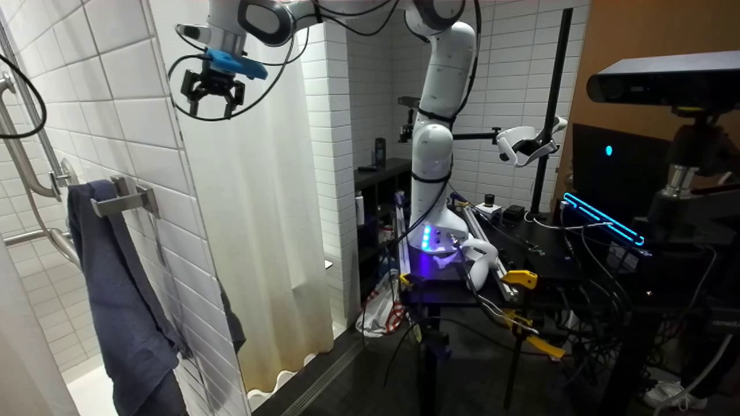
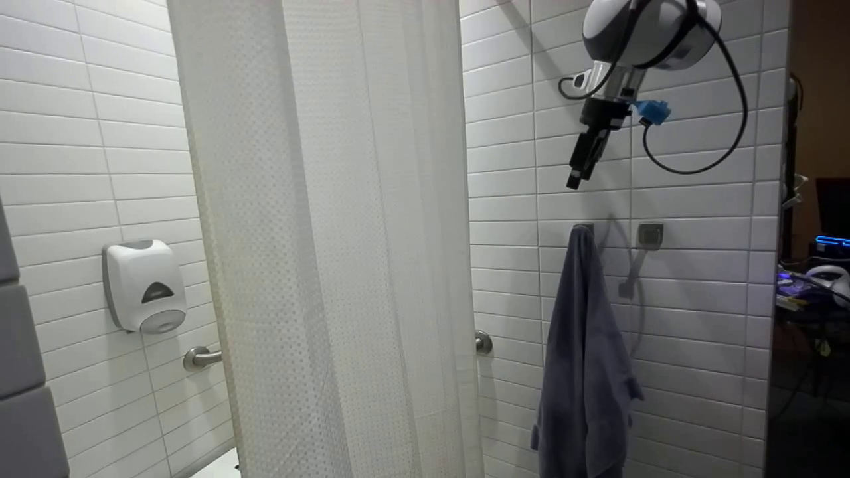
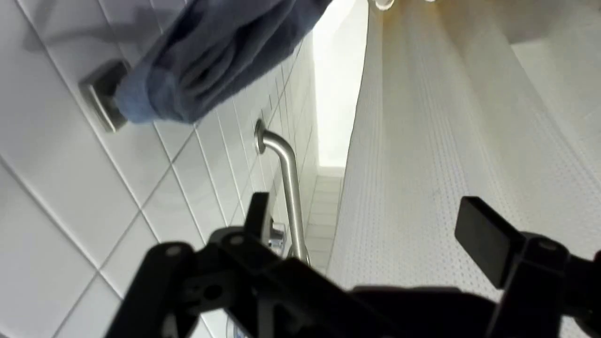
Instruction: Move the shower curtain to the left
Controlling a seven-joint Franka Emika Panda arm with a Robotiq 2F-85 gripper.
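Note:
The shower curtain is a tall white pleated sheet. It hangs in the middle of an exterior view [image 2: 332, 232], and its near side fills the right of the wrist view [image 3: 422, 131]. In an exterior view a white curtain strip [image 1: 23, 346] shows at the lower left, and another white curtain [image 1: 260, 231] with a brown hem hangs past the wall corner. My gripper [image 2: 576, 179] is right of the curtain, above the towel, and apart from both. It points down, fingers spread and empty [image 1: 212, 110]. In the wrist view the fingers [image 3: 371, 227] span the curtain's free edge, not touching it.
A blue-grey towel [image 2: 584, 358] hangs from a hook on the white tiled wall [image 2: 690, 318] close to the gripper. A steel grab bar [image 3: 291, 188] lies behind the gap between wall and curtain. A soap dispenser [image 2: 146, 285] is on the far wall. A cable loops round the wrist.

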